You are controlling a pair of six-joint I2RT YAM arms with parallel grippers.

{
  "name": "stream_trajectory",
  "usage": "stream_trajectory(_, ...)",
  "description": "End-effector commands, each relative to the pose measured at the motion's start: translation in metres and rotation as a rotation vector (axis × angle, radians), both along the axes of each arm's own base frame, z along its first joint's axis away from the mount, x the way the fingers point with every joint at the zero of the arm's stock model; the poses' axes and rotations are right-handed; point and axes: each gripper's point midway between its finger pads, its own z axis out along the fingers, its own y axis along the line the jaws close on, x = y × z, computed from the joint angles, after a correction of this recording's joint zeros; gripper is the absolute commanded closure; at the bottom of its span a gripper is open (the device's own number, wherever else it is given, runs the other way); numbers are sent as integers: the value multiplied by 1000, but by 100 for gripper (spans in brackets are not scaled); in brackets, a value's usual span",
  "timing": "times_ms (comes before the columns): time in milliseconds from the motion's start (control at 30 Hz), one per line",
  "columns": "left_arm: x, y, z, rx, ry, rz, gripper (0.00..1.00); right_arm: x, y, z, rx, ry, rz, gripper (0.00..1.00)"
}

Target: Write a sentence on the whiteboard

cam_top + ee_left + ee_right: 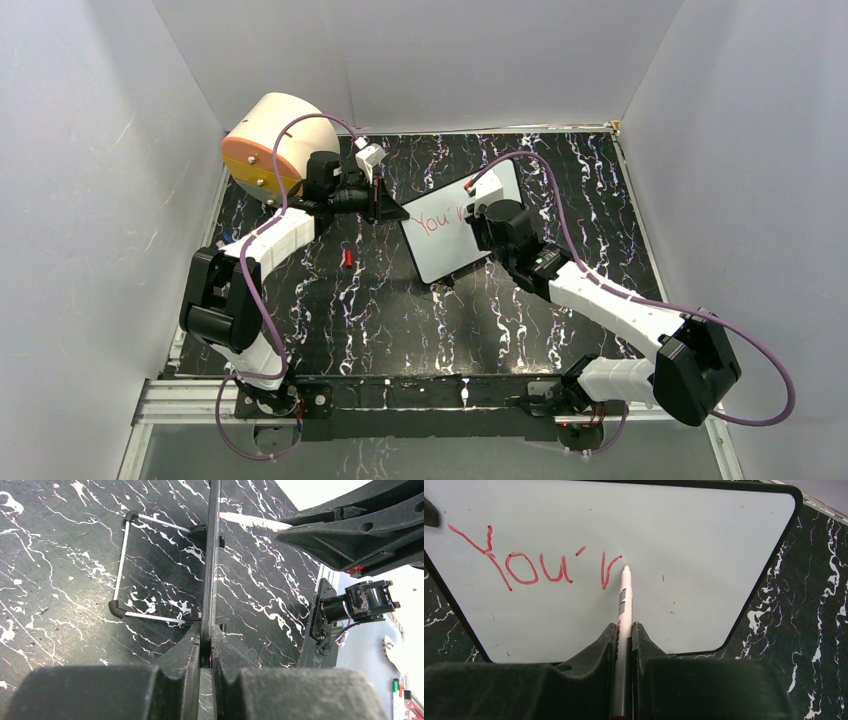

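- As you go through the three views, you can count one small flat white whiteboard [704,550] with rounded corners and a thin dark rim. There is also one white-barrelled marker [624,605] with a red tip, and there are two black end effectors. One beige drum [280,130] with an orange face and one small red object [347,259] sit on the black, white-veined tabletop [380,320].
- The red handwritten lettering [534,565] is a single slanted line reading "You'r": four letters and a short tick.
- The top view alone shows you the drum and the small red object. Only the right wrist view lets you read the lettering clearly.
- The left wrist view gives you the whiteboard edge-on, as a thin dark line. It also shows a thin metal wire frame [120,565] with black corners, on the side away from the marker.
- The whiteboard stands tilted near the middle of the tabletop, to the right of the drum and between the two arms.
- Your left end effector [206,640] is pinched narrow on the whiteboard's edge, one finger on each face.
- Your right end effector [624,630] grips the marker's barrel. The red tip touches the whiteboard just right of the final "r".
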Motion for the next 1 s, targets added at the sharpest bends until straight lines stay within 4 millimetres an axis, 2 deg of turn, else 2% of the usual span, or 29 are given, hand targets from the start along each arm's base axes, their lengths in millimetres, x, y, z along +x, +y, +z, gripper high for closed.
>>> stream_trajectory(0,2,3,0,36,-23,13,100,6,1,3,26,-20,-10,100)
stream_trajectory(200,1,3,0,32,-21,5,100,11,-6,0,17,-20,-32,100)
stream_trajectory(400,0,2,1,30,-27,-4,100,16,-13,7,21,-51,-59,100)
stream_trajectory(800,-2,2,0,31,-23,-14,100,28,-10,24,33,-111,-66,100)
stream_trajectory(967,-1,2,0,32,-23,-14,100,28,-3,31,48,-118,-35,100)
